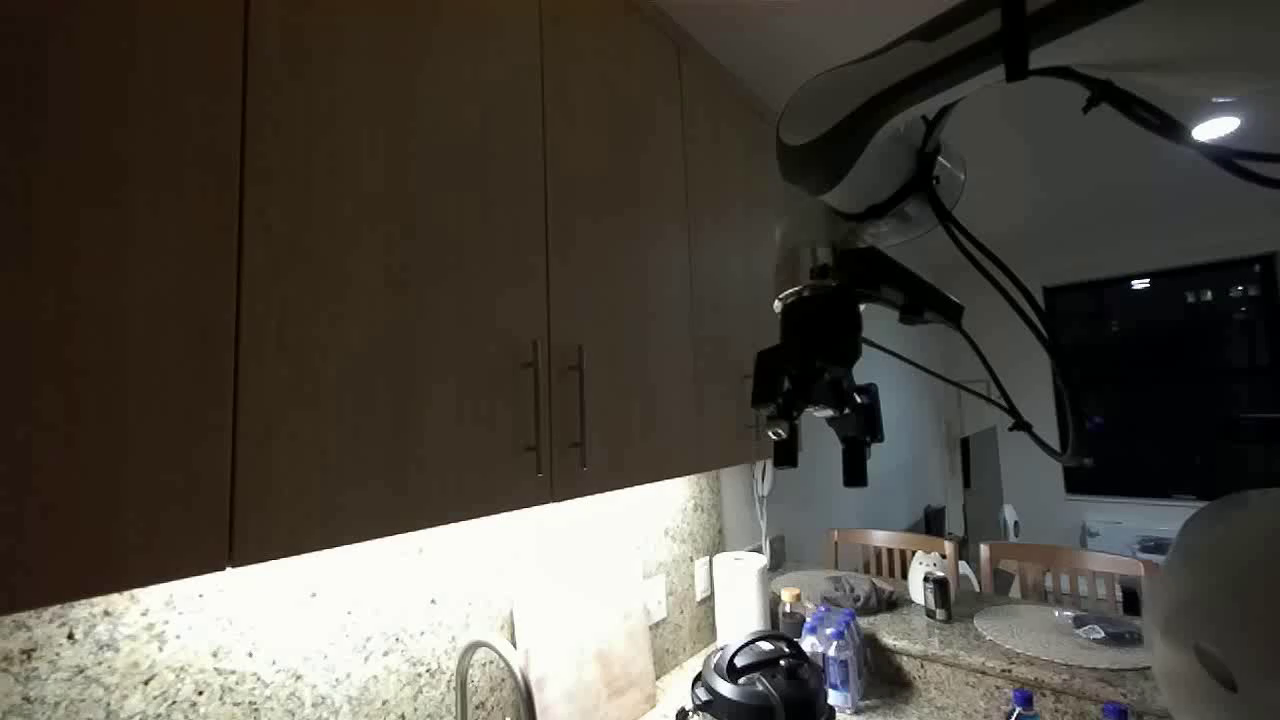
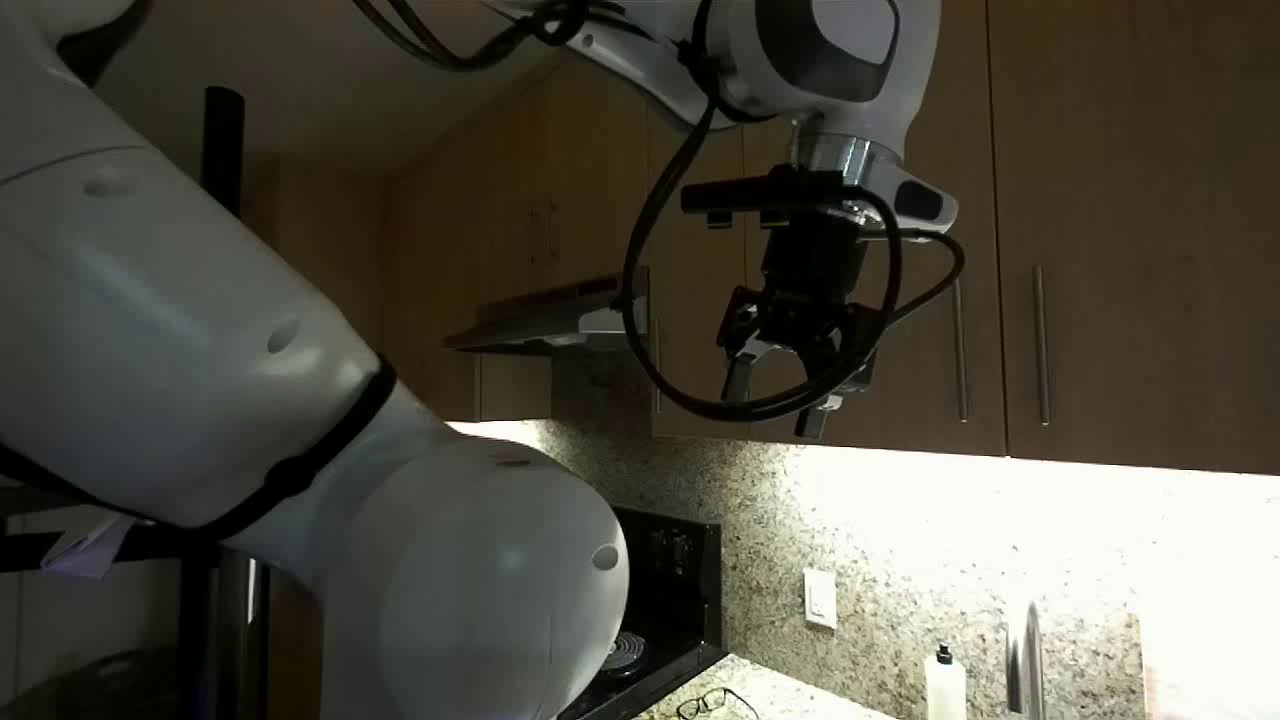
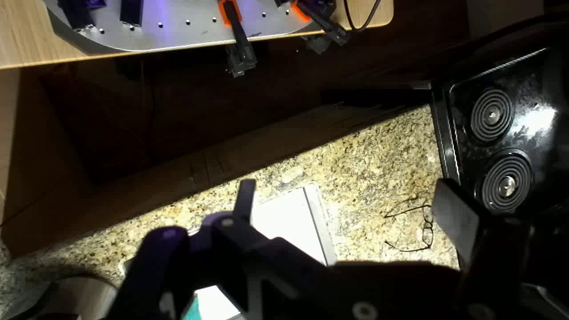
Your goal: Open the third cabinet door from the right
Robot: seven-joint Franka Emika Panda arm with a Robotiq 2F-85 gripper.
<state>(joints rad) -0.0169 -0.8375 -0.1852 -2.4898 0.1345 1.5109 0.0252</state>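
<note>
The third cabinet door from the right point(image 1: 620, 250) is tall, flat, brown wood and looks shut, flush with its neighbours. It also shows at the right of an exterior view point(image 2: 1150, 230). Its vertical metal bar handle point(image 1: 581, 408) is low on its left edge; the handle also shows in an exterior view point(image 2: 1042, 345). The wider neighbouring door point(image 1: 400, 260) has its handle point(image 1: 537, 408) low on its right edge. My gripper point(image 1: 820, 462) points down, open and empty, apart from the handles. It also shows open in an exterior view point(image 2: 775, 405) and the wrist view point(image 3: 344, 195), where no door shows.
A range hood point(image 2: 560, 318) and a black stove point(image 3: 502, 146) stand along the same wall. Glasses point(image 3: 426, 226) lie on the granite counter. A faucet point(image 1: 490, 660), a black pot-like appliance point(image 1: 765, 685), bottles point(image 1: 840, 660) and a paper towel roll point(image 1: 741, 595) stand below.
</note>
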